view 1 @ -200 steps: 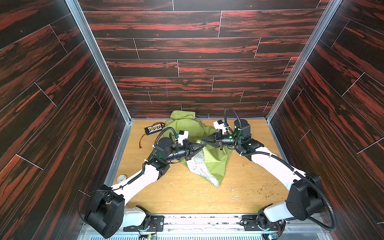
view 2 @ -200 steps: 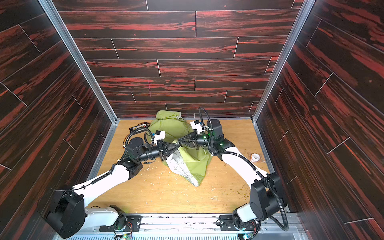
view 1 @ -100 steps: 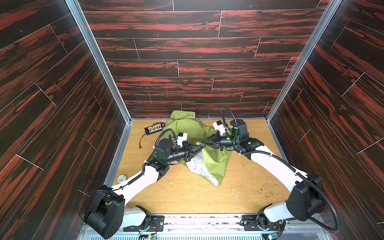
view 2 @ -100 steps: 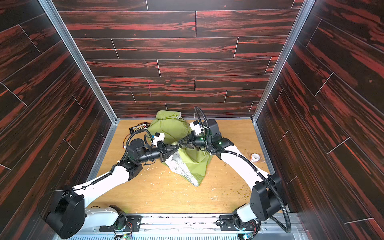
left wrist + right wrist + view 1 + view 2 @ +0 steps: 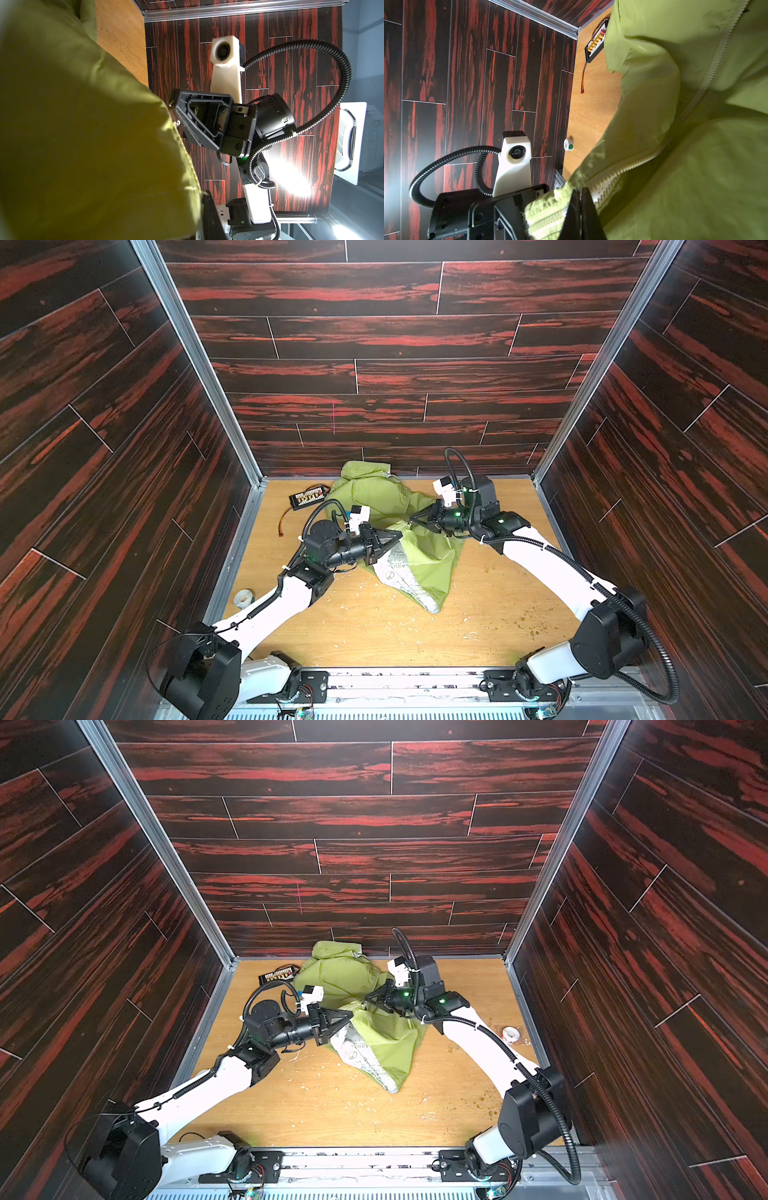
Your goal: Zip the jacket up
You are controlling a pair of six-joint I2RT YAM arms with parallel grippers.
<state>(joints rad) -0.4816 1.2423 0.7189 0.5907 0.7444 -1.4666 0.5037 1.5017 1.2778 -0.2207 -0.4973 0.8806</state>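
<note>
Both arms reach in from the surface's near edge, forearms angled inward. The left end effector (image 5: 397,535) and right end effector (image 5: 412,519) nearly meet tip to tip, each pinched tight on the jacket (image 5: 424,568).

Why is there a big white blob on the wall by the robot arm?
Left wrist view: light glare bounces off the shiny wall, and the close jacket looks dark and blurry; right wrist view: jacket evenly lit, zipper teeth clear.

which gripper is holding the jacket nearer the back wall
The right gripper: in both top views it is shut on the jacket nearer the back wall. The left gripper, also shut on the jacket, is farther from that wall.
</note>
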